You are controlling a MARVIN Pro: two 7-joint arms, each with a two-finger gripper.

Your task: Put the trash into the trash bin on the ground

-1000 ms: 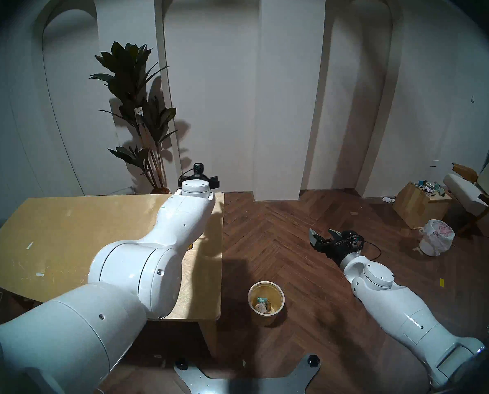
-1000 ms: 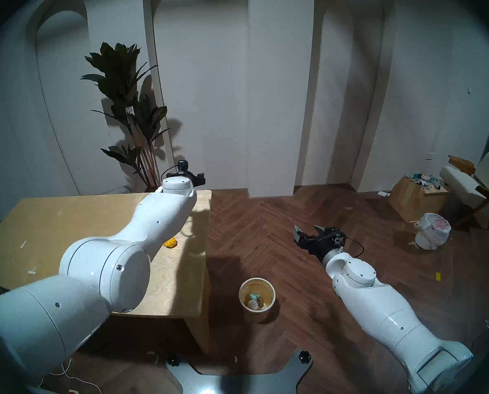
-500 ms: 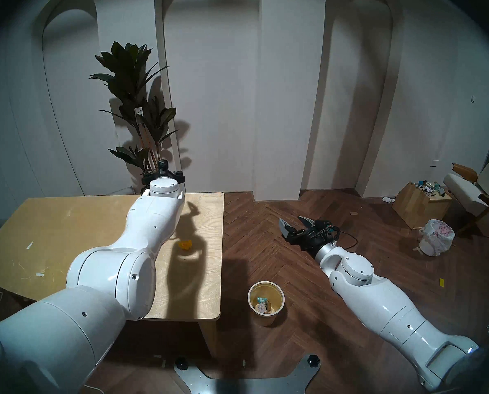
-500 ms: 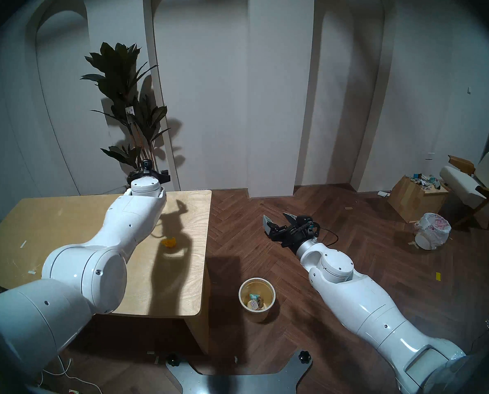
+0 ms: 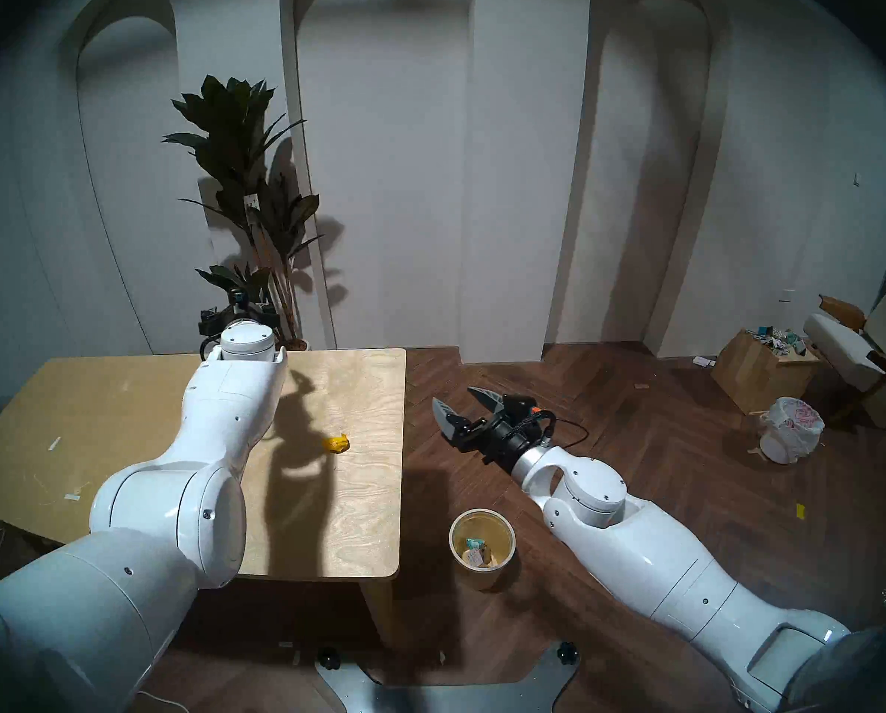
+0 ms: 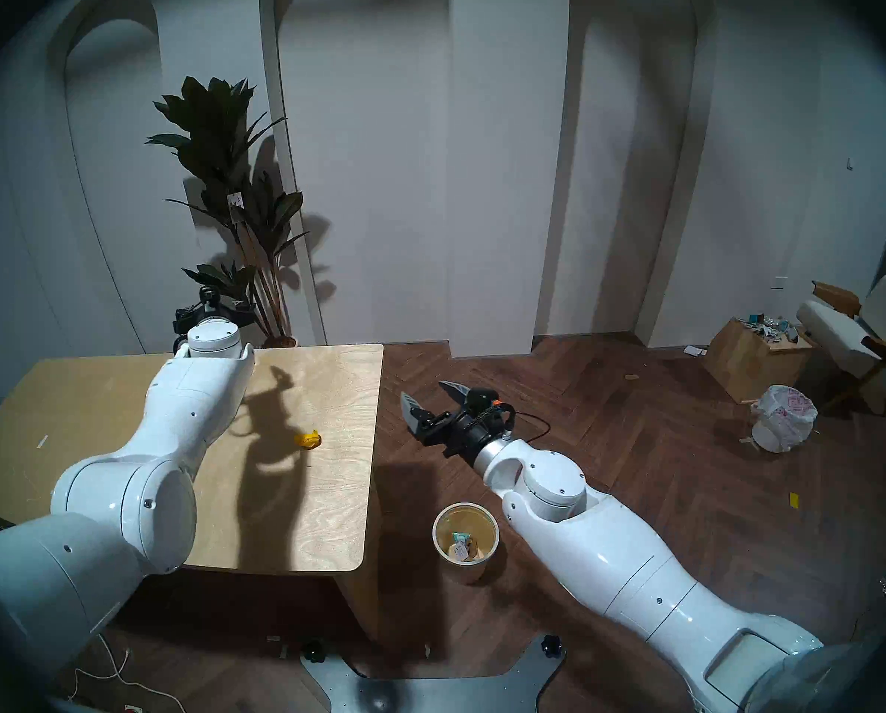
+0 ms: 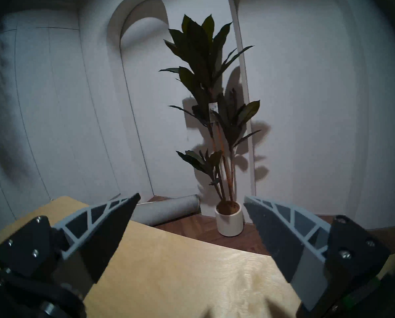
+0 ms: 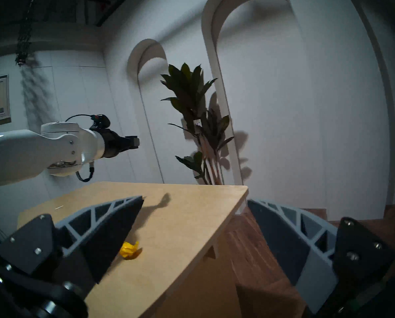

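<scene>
We see the yellow paper lump (image 5: 337, 443) on the table (image 5: 121, 413), left of the trash bin (image 5: 482, 548); both grippers' jaws stand wide apart, empty.

A home-like room (arched niches (image 5: 379, 156), potted plant (image 5: 248, 182), armchair (image 5: 862, 346)).

Left gripper (image 7: 192, 199) jaws spread wide, nothing between them, held level above a pale wooden table (image 7: 169, 264). Beyond the table's far edge: potted plant (image 7: 214, 108) in white pot against white wall; grey roll (image 7: 166, 209) on floor beside it.
</scene>
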